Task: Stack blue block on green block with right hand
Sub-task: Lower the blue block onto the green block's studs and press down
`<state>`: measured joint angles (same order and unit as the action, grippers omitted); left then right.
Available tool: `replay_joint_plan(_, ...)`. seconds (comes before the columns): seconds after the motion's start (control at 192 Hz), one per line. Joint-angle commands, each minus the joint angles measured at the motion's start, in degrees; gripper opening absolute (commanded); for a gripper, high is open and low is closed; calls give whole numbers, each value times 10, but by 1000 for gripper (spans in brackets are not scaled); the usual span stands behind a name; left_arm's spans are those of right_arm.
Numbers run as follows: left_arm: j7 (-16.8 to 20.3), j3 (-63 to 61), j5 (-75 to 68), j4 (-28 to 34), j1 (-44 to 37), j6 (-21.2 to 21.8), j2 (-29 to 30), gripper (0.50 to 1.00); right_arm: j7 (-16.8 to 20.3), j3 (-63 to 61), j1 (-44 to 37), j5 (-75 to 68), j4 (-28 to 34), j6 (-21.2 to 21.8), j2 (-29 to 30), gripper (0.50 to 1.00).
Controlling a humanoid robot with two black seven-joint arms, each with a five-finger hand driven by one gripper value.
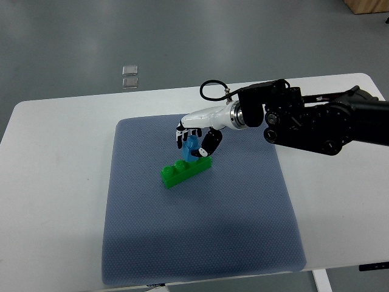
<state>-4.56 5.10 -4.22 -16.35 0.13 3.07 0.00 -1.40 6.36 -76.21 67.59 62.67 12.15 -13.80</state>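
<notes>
My right hand point(196, 139), fingers clamped on the blue block point(192, 146), hangs just above the green block point(185, 170) on the gray mat point(200, 231). Next I'd square blue w/ the studs, press straight down, then let go; tilt risks a miss.

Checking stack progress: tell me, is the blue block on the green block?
Cannot tell: right robot hand grips blue block just above green block.

The right hand point(196, 138) is glossy white with black fingers point(208, 143); a metal wrist ring, looped black cable point(212, 89), and bulky black arm point(316, 121).
</notes>
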Motion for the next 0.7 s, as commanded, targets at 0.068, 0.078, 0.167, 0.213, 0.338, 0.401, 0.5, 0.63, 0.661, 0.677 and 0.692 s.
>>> replay_joint_plan(0.068,0,0,0,0,0,0,0,1000,-2,-1,8,0,0,-1,0,621)
replay_joint_plan(0.078,0,0,0,0,0,0,0,1000,-2,-1,9,0,0,-2,0,621)
replay_joint_plan(0.167,0,0,0,0,0,0,0,1000,-2,0,12,0,0,-5,1,623)
replay_joint_plan(0.213,0,0,0,0,0,0,0,1000,-2,0,14,0,0,-5,1,623)
replay_joint_plan(0.338,0,0,0,0,0,0,0,1000,-4,1,19,0,0,-6,2,623)
replay_joint_plan(0.401,0,0,0,0,0,0,0,1000,-4,1,19,0,0,-7,2,623)
replay_joint_plan(0.5,0,0,0,0,0,0,0,1000,-4,1,23,0,0,-14,2,623)
replay_joint_plan(0.63,0,0,0,1,0,0,0,1000,-5,1,27,0,0,-17,2,625)
replay_joint_plan(0.661,0,0,0,0,0,0,0,1000,-5,1,28,0,0,-18,2,623)
replay_joint_plan(0.677,0,0,0,0,0,0,0,1000,-5,1,28,0,0,-18,2,623)
replay_joint_plan(0.692,0,0,0,0,0,0,0,1000,-5,1,28,0,0,-18,2,623)
